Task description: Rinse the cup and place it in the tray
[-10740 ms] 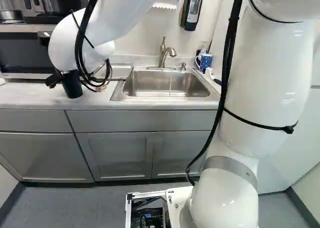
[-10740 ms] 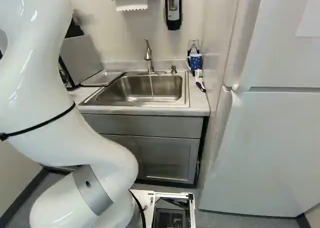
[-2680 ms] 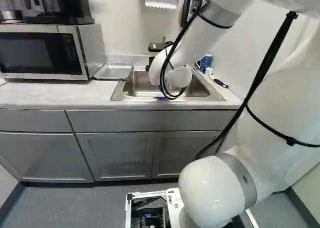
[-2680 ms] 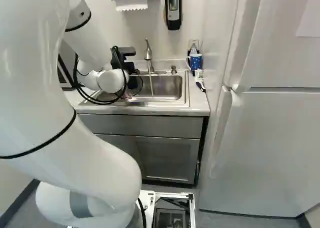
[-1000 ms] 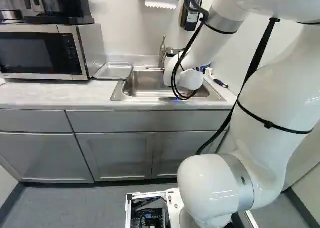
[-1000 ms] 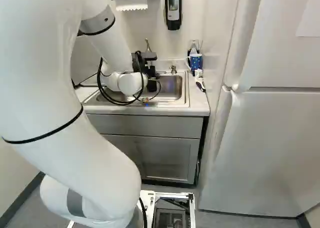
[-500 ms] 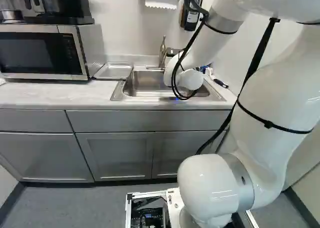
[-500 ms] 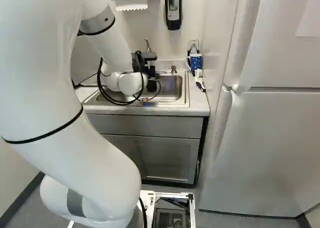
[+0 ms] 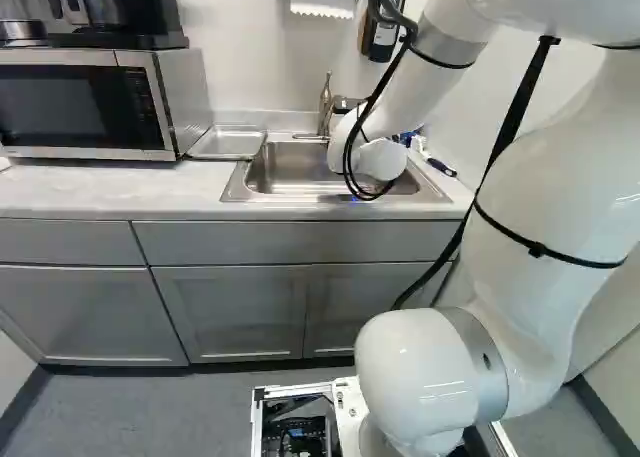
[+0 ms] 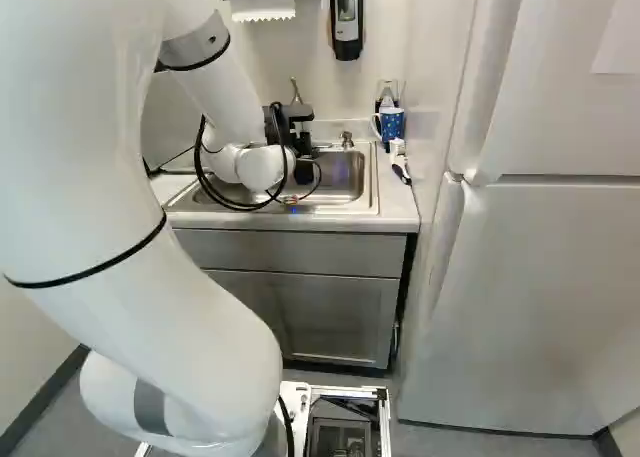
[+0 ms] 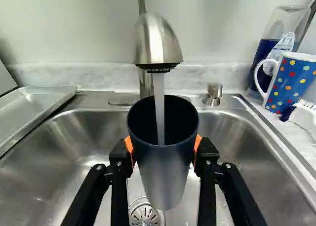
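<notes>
Hand part-open, pads pressed on both sides of the cup. Arm has swung across to the faucet, then paused; water runs into the cup, mouth up over the sink. Rinse likely underway; tray beside the sink comes next.

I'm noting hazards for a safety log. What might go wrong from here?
Water runs into the cup, so the growing weight might make it slip in the gripper. Lifting it straight up could knock the faucet above. Carried over unemptied, it may spill onto the tray.
</notes>
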Tool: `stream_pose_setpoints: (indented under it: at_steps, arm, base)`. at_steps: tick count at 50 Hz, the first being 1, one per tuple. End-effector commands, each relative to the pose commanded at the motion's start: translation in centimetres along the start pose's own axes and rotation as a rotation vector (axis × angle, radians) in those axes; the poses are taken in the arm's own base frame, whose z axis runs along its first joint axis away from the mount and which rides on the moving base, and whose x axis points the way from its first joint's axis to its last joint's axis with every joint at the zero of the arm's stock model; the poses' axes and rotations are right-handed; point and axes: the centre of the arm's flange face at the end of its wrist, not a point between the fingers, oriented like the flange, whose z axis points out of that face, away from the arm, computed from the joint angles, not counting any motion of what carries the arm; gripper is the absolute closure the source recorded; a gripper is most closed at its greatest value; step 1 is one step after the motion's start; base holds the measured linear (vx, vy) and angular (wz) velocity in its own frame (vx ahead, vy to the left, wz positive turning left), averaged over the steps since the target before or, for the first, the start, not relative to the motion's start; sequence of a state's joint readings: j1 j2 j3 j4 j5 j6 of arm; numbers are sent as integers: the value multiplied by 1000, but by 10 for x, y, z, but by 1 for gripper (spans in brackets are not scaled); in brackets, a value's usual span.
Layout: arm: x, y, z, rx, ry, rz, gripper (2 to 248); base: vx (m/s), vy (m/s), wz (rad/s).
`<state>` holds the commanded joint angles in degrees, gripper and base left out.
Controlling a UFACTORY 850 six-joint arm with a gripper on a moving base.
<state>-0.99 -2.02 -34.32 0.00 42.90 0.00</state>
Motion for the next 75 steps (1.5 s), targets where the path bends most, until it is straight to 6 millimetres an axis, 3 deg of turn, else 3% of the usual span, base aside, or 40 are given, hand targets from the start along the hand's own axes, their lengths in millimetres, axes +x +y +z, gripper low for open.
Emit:
stream_pose_setpoints:
  at_steps: [75]
  arm:
    - [0,0,0,0,0,0,125]
  base:
    - [0,0,0]
